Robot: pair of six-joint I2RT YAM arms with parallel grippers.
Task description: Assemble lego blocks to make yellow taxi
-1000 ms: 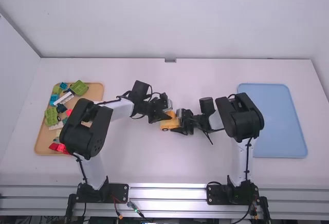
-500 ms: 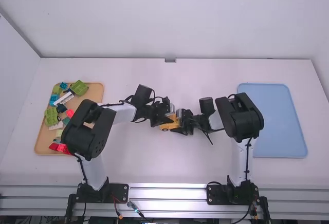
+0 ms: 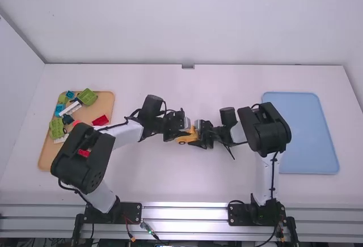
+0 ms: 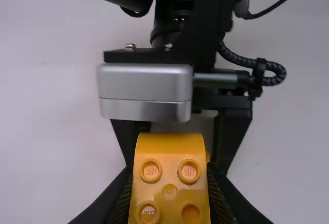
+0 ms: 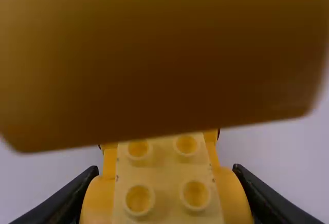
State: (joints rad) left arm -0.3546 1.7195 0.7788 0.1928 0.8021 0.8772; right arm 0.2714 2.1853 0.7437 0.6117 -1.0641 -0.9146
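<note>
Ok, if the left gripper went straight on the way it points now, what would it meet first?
Probably the right gripper or the studded yellow piece between its fingers: the grippers face each other. Depth is unclear, so I can't say which comes first.

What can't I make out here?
High view: any pieces on the tan tray behind the left arm's bulky black elbow.
Left wrist view: the rounded yellow studded block's end, cut off by the bottom edge.
Right wrist view: the large orange-brown shape's details, blurred; the top edge crops it.

Glossy, smooth yellow plastic block [image 4: 169, 180]
</note>
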